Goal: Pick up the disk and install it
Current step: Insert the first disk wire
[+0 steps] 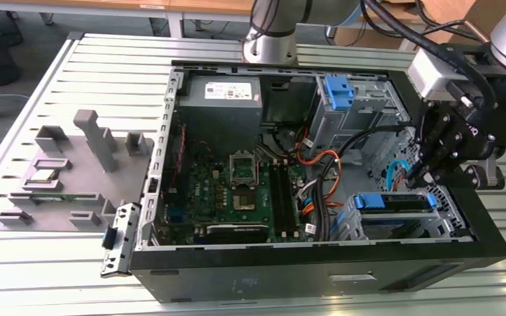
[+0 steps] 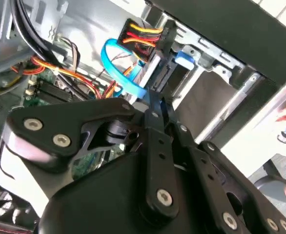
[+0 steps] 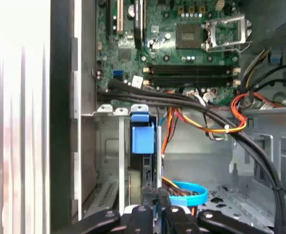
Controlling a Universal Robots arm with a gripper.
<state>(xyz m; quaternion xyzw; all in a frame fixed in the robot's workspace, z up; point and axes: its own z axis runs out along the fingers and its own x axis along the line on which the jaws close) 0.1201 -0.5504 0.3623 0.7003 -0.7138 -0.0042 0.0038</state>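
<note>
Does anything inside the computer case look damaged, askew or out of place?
Nothing looks damaged or spilled. One oddity: the processor socket lies bare, its metal lid flipped open. The disk sits straight in its bay, the hand at it.

**Tight Quarters at the Drive Bay**

Silver metal bay rails (image 3: pixel 121 161) closely hem the blue-framed silver disk (image 3: pixel 144 139). A thick black cable bundle (image 3: pixel 172 99) and orange-red wires (image 3: pixel 179 117) cross just beside it. An open pocket lies before the bare grey chassis wall (image 3: pixel 196 148).
</note>
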